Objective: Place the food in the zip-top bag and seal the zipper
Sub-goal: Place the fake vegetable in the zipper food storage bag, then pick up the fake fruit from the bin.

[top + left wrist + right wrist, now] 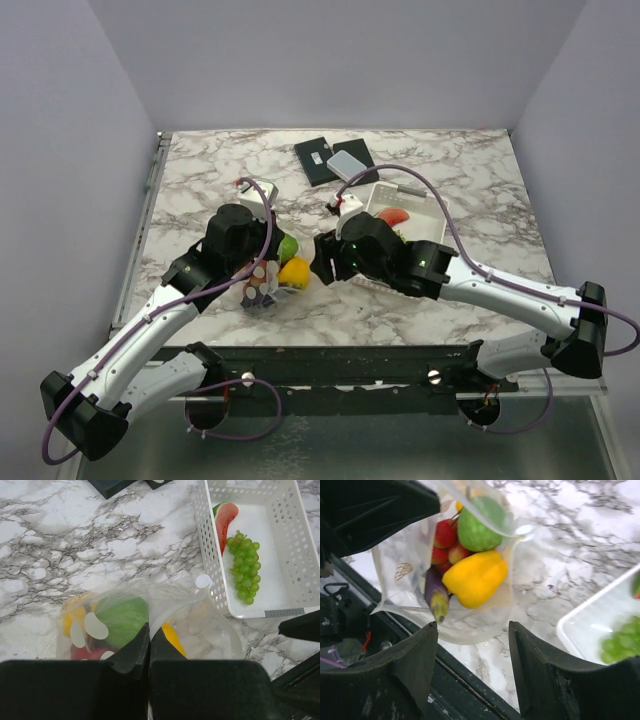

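Zip-top bag [210, 630] of clear plastic with white dots lies on the grey-veined marble table [75, 555] between the two arms, its mouth gaping. The left claw [149, 642] is pressed together, pinching the bag's rim. Inside sit a yellow bell pepper [475, 577], a round green fruit [477, 522], red strawberries [445, 535] and a purple eggplant [436, 596]. The right claw [472, 627] hangs spread and empty just beside the bag. Further right, a white perforated plastic basket [207, 555] holds a watermelon slice [226, 520] and green grapes [245, 570].

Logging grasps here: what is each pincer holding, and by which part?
The left pincer is shut on the zip-top bag, pinching its mouth edge. The right pincer is open, holding nothing.
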Robot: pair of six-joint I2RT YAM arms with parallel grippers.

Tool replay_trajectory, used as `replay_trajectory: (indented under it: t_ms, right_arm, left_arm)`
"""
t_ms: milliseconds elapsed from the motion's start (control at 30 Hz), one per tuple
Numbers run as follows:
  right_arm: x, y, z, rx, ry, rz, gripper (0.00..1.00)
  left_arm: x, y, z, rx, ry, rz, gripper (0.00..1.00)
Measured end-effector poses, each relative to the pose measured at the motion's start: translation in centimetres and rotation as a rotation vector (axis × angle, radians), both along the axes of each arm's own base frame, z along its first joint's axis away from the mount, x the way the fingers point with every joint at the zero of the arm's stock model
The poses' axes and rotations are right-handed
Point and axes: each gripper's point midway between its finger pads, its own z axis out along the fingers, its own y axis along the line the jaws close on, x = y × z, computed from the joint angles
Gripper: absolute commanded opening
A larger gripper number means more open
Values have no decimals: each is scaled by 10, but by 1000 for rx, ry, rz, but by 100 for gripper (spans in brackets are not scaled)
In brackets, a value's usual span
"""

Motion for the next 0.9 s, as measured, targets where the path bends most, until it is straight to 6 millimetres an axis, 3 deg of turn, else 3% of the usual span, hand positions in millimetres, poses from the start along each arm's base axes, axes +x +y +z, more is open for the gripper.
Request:
replay_trajectory:
  t_ms: [200,400,667,900]
  right_arm:
    - [11,-39,16,-59,-86,-114,69]
    - [28,-78,12,-152,-122,-235,72]
    - [59,-134,-6,-269,-124,-386,78]
    - [82,-180,-34,-366,-79,-499,81]
  left_arm:
    - [0,0,0,0,0,0,0]
    - [0,0,0,0,0,0,0]
    - [0,0,0,0,0,0,0]
    - [0,0,0,0,0,0,0]
